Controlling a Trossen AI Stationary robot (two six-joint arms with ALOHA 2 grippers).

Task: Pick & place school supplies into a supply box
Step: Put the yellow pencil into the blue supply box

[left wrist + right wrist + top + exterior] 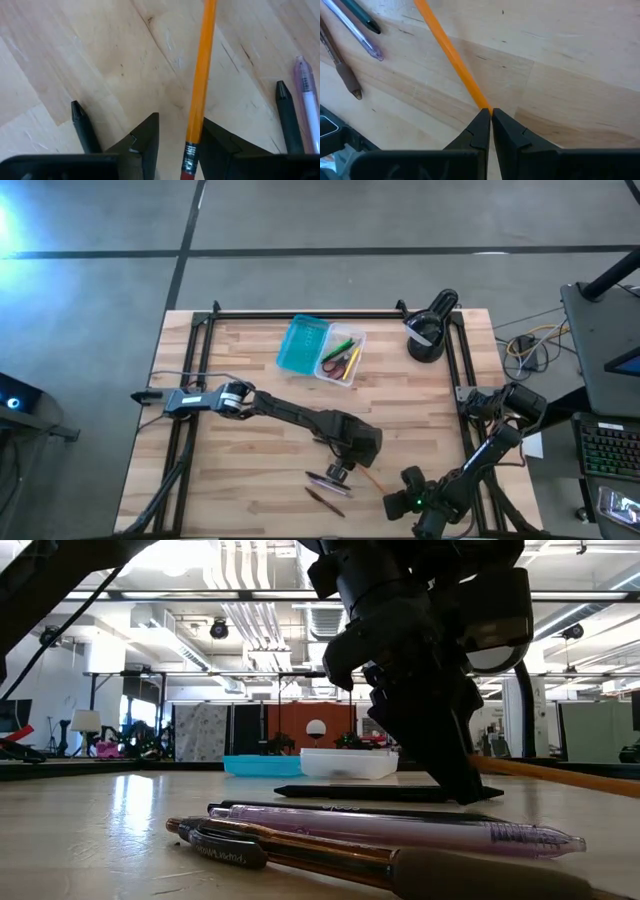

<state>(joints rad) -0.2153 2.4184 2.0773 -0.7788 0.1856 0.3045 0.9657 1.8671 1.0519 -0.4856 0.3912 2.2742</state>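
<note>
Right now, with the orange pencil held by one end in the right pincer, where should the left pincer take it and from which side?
Grip the orange pencil on its bare shaft just ahead of the eraser band, coming straight down from above. The right pincer holds it by the other end, with the eraser end raised off the wooden table, and the left pincer is open with a finger on either side. The nearest dark pen lies clear to one side.

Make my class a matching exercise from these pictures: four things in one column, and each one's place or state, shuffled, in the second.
Things:
1. left tool
2. right tool
3. red-handled scissors
4. purple pen

Places or states:
A. shut, tips at the end of the orange pencil
B. lying on the table
C. open, astride the orange pencil
D. inside the supply box

Pairs: 1-C, 2-A, 3-D, 4-B
</note>
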